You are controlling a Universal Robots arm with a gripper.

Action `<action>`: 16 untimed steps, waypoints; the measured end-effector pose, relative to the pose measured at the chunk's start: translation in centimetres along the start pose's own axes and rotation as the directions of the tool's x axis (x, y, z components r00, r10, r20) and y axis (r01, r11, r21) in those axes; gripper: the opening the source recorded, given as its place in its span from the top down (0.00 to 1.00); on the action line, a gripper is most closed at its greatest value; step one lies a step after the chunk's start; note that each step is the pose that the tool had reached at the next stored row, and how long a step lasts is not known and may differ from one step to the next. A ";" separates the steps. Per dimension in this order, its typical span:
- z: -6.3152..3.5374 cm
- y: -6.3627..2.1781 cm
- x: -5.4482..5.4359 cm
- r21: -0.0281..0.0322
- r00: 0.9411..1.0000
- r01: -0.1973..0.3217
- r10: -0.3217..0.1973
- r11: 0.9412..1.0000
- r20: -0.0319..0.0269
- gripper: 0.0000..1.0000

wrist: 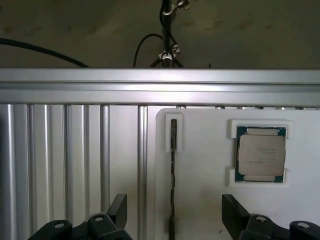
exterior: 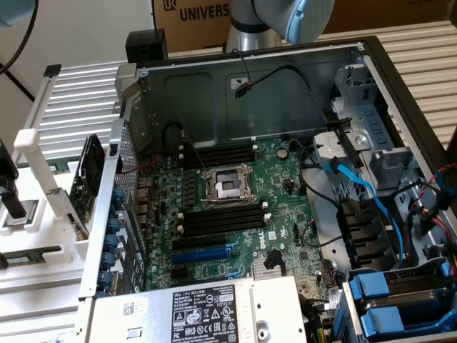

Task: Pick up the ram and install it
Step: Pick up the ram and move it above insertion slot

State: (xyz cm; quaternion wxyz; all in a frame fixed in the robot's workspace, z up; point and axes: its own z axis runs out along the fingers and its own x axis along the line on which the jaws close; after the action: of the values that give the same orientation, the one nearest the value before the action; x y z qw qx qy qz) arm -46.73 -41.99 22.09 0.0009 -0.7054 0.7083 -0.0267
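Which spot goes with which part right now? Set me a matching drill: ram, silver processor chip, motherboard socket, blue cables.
Things: 1 ram; 2 processor chip; 3 socket; 4 blue cables.
Places: A flat in a square recess of the white holder; B in the case, at the exterior view's right of the motherboard; C on edge in a narrow holder slot, in line with the gap of the open pincer; D mid-board, between black memory slots.
Pairs: 1-C, 2-A, 3-D, 4-B.
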 end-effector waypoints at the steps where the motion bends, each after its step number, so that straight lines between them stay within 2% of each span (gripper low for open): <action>1: 0.00 0.00 0.0 0.000 1.000 0.000 0.000 1.000 0.000 0.16; 4: 0.00 0.00 0.0 0.000 1.000 0.000 0.000 1.000 0.000 0.16; 5: 0.00 0.00 0.0 0.000 1.000 0.000 0.000 1.000 0.000 0.25; 6: 0.00 0.00 0.0 0.000 1.000 0.000 0.000 1.000 0.000 0.25; 7: 0.00 0.00 0.0 0.000 1.000 0.000 0.000 1.000 0.000 0.31; 8: 0.00 0.00 0.0 0.000 1.000 0.000 0.000 1.000 0.000 0.31; 9: 0.00 0.00 0.0 0.000 1.000 0.000 0.000 1.000 0.000 0.38; 11: 0.05 0.01 0.0 0.001 1.000 0.000 0.000 1.000 0.000 0.38; 13: 0.23 0.01 0.1 0.006 1.000 0.000 0.000 1.000 0.000 0.38; 14: 0.40 0.02 0.1 0.012 1.000 0.000 0.000 1.000 0.000 0.38; 15: 0.47 0.02 0.2 0.013 1.000 0.000 0.000 1.000 0.000 0.38; 16: 0.89 0.12 0.2 0.019 1.000 0.000 0.000 1.000 0.001 0.38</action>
State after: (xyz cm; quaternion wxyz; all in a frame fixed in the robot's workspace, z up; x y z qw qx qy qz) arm -46.81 -42.20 21.19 0.0080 -0.7053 0.7081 -0.0332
